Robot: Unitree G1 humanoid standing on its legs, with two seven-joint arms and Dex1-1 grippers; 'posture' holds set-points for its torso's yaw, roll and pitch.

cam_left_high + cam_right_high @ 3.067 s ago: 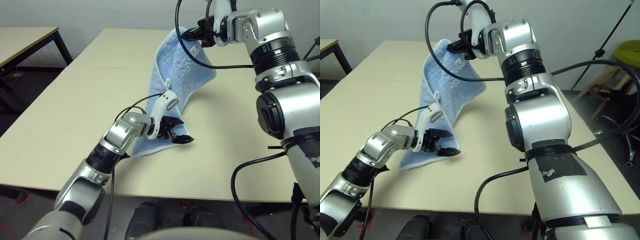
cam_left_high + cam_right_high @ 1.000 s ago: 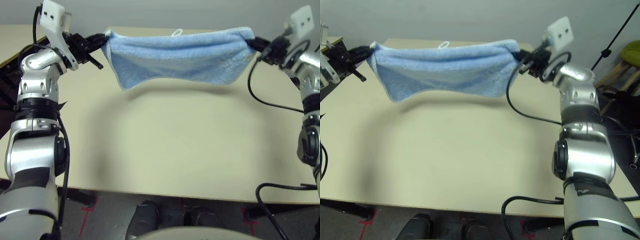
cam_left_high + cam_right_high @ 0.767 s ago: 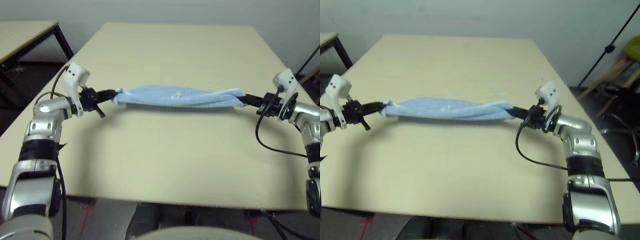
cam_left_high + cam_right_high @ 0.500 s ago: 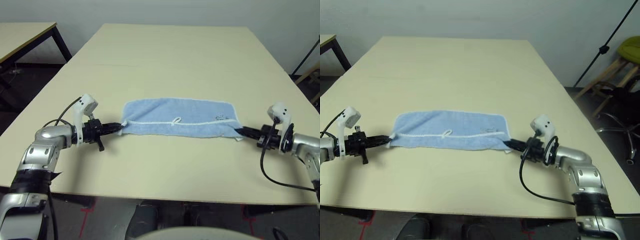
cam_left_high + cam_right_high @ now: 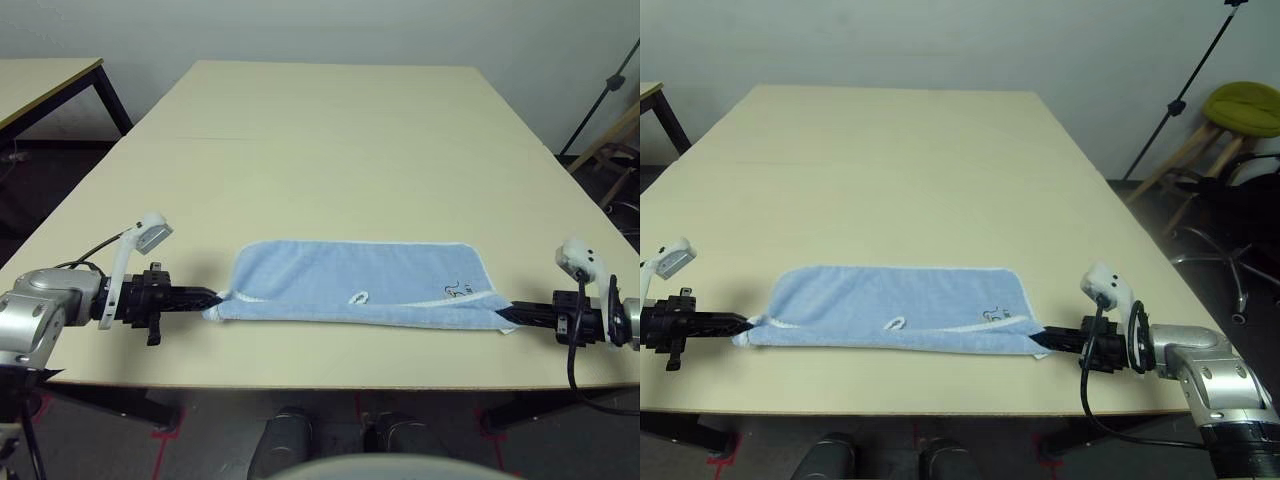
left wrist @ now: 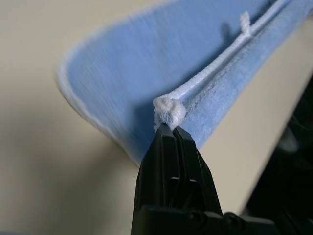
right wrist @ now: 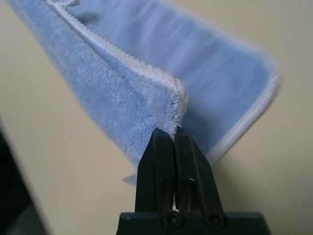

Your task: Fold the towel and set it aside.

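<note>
The towel [image 5: 360,284] lies flat near the counter's [image 5: 330,130] front edge, doubled once, its long axis running side to side; the left fingers [image 5: 207,296] are pinched tight on its left near corner and the right fingers [image 5: 507,311] on its right near corner; each arm is level with its own end, so a second fold likely means bringing the near edge across to the far one.
</note>
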